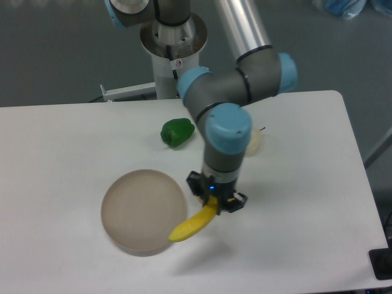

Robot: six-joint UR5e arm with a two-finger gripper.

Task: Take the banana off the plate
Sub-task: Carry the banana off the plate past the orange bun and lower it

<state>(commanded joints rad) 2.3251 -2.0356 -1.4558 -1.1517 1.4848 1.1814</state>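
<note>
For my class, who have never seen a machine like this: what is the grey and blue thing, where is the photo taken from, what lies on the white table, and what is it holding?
One fixed camera looks down at a white table from above and in front. The grey and blue thing is a robot arm with jointed segments, ending in a two-finger gripper. The gripper is shut on one end of a yellow banana, which hangs lifted, its far end over the rim of a round tan plate. The plate has nothing on it. Also on the table: a green pepper-like item and a pale round item, mostly hidden behind the arm.
</note>
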